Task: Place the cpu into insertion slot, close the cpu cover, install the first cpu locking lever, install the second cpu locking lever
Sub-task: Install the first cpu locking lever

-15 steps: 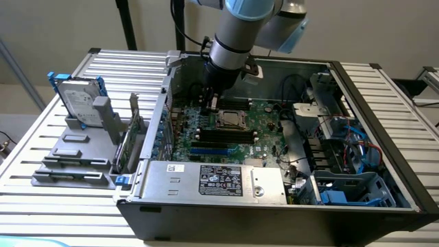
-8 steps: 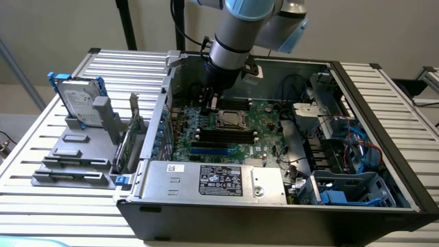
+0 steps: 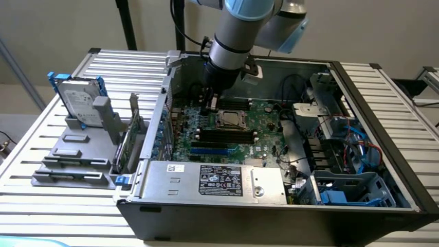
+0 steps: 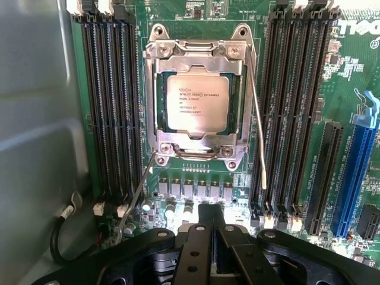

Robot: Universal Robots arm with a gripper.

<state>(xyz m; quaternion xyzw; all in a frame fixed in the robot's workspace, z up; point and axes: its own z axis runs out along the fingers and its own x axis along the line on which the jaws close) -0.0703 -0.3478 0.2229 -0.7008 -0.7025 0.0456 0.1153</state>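
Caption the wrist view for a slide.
Shut gripper hovers by the cpu, seated beneath the lowered cpu cover.

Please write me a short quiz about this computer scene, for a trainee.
1. True or false: the chip lies in its socket, with the metal cover down around it.
2. The one coloured long slot is: A blue, B red, C yellow.
3. Fill in: the hand is ___ and holds nothing.
Key: 1 true; 2 A; 3 shut.
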